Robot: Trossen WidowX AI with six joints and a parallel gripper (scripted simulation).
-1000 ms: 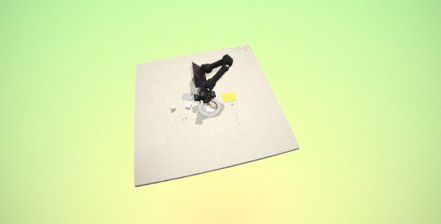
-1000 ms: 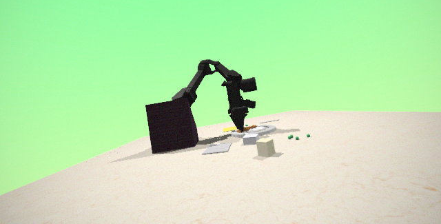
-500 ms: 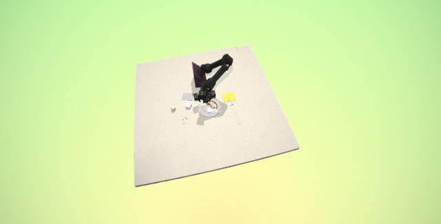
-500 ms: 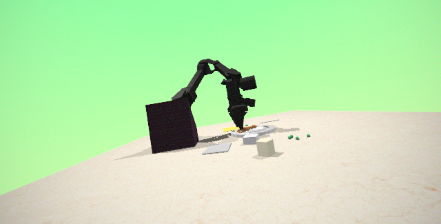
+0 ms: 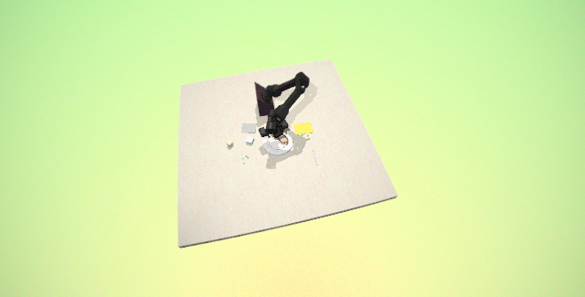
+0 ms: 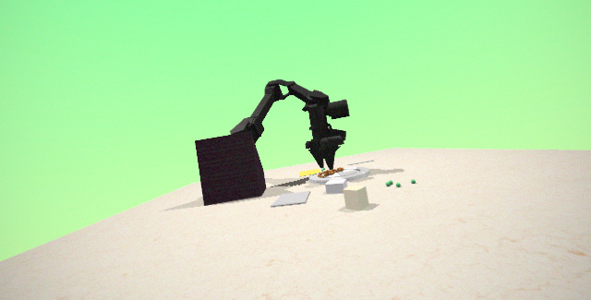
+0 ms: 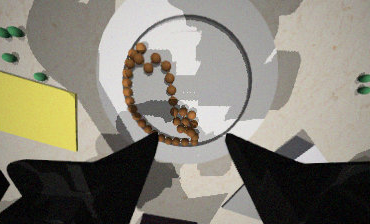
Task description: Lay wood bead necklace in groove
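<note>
The white round bead board (image 5: 276, 152) (image 6: 365, 172) (image 7: 266, 75) lies flat under the arm. The brown wood bead necklace (image 6: 323, 174) (image 7: 127, 82) lies on it. In the wrist view its left and bottom-left beads follow the groove's curve. The other beads lie inside the ring, running down from the upper left to a bunch at the lower middle. The groove's right side shows as a bare dark line. My gripper (image 6: 326, 168) (image 7: 192, 136) is open and empty, fingertips just above the board's near part, either side of the bunched end. The top view hides the fingertips.
A yellow sheet (image 5: 303, 128) (image 7: 31, 110) and a thin rod (image 5: 315, 157) lie to one side. A grey plate (image 5: 249, 128) (image 6: 291, 198), white block (image 5: 249, 140) (image 6: 336, 186) and beige block (image 5: 229, 144) (image 6: 356, 198) are on the other. Small green beads (image 6: 398, 185) (image 7: 9, 57) lie on both sides.
</note>
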